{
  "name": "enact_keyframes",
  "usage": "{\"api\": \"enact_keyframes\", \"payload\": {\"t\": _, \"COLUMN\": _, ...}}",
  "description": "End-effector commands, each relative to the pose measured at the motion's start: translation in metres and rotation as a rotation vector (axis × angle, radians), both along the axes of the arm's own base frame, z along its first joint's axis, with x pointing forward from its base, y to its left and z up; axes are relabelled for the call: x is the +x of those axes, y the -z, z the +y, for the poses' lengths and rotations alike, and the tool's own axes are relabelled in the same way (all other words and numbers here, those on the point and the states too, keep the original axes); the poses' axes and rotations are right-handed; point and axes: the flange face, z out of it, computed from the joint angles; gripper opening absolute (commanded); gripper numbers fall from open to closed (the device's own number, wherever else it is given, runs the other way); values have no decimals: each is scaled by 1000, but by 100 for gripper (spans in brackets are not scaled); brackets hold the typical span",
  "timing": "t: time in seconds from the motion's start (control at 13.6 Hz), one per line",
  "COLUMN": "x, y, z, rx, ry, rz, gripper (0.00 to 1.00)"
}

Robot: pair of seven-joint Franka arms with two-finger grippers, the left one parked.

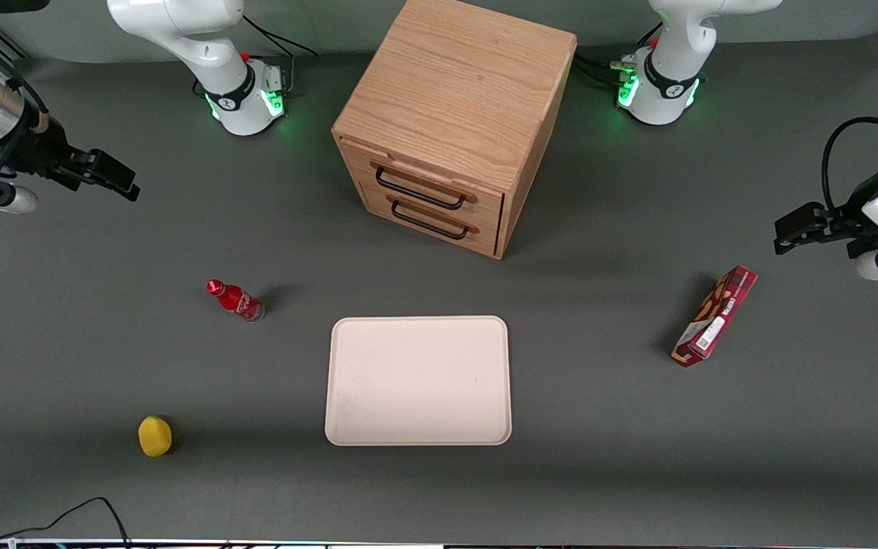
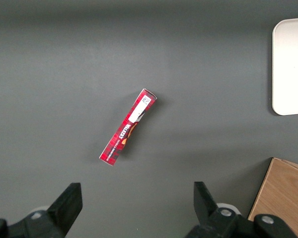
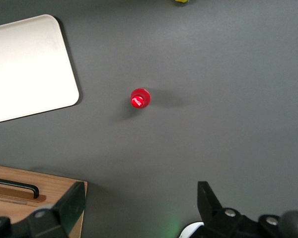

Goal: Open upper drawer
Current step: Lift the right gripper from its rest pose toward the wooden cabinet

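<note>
The boxy wooden cabinet [image 1: 458, 99] stands at the table's middle, farther from the front camera than the tray. The upper drawer [image 1: 439, 185] is shut, and its thin black bar handle [image 1: 418, 191] sits just above the lower drawer's handle [image 1: 430, 222]. My right gripper [image 1: 115, 178] is open and empty. It hangs high above the table toward the working arm's end, well apart from the cabinet. In the right wrist view the gripper [image 3: 140, 194] has its fingers wide apart over bare table. A corner of the cabinet [image 3: 64, 191] with a black handle [image 3: 15, 185] shows beside it; I cannot tell which drawer's.
A red bottle [image 1: 235, 300] stands between the gripper and the tray [image 1: 418, 380]; it shows from above in the right wrist view [image 3: 140, 98]. A yellow ball-like object [image 1: 155, 435] lies nearer the front camera. A red box [image 1: 716, 315] lies toward the parked arm's end.
</note>
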Motion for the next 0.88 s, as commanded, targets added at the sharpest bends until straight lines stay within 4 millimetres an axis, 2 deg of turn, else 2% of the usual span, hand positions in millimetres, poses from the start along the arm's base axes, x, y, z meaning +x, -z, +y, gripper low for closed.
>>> {"api": "enact_keyframes", "payload": {"t": 0.0, "x": 2, "y": -6, "z": -1, "rx": 7, "ry": -22, "rz": 13, "gripper": 100}}
{"api": "enact_keyframes", "payload": {"t": 0.29, "x": 4, "y": -16, "z": -9, "rx": 18, "ry": 7, "rz": -6, "gripper": 100}}
{"api": "enact_keyframes", "payload": {"t": 0.44, "x": 1, "y": -23, "z": -3, "rx": 14, "ry": -42, "rz": -20, "gripper": 100}}
{"api": "enact_keyframes", "payload": {"t": 0.52, "x": -2, "y": -27, "z": 5, "rx": 15, "ry": -148, "rz": -29, "gripper": 100}}
{"api": "enact_keyframes", "payload": {"t": 0.66, "x": -9, "y": -35, "z": 38, "rx": 23, "ry": -483, "rz": -30, "gripper": 100}}
{"api": "enact_keyframes", "payload": {"t": 0.81, "x": -6, "y": -28, "z": 80, "rx": 31, "ry": -593, "rz": -30, "gripper": 100}}
